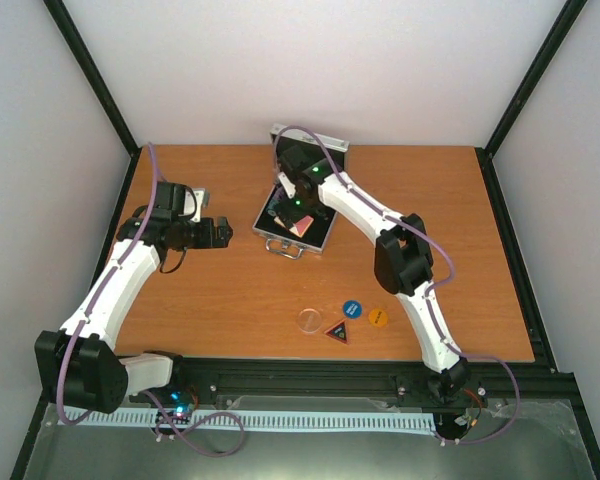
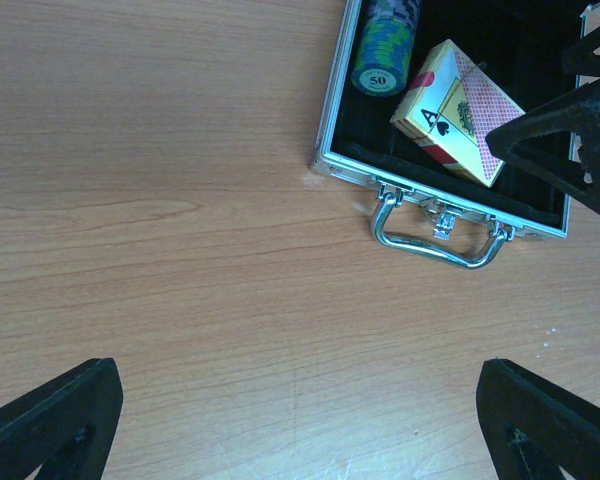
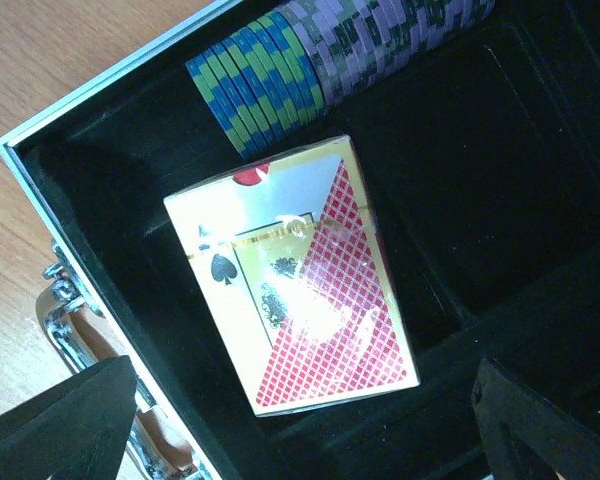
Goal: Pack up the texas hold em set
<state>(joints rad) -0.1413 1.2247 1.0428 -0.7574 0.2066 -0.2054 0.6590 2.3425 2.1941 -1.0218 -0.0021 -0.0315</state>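
Texas hold em case [image 1: 280,240] stands open mid-worktop [image 1: 230,300] seen from above, the right claw [image 1: 298,220] over it and the left claw [image 1: 220,232] off to its left. Nearer the arm bases lie a clear button [image 1: 309,319], triangular button [image 1: 338,329], blue button [image 1: 352,308] and orange button [image 1: 378,317].

From the left wrist, that claw is spread wide, gripping nothing, above bare wood (the handle [image 2: 435,240] just ahead).

From the right wrist, the fingers gape, empty, above the red-backed card deck [image 3: 300,290], which lies askew in the black lining beside the chips [image 3: 280,80]
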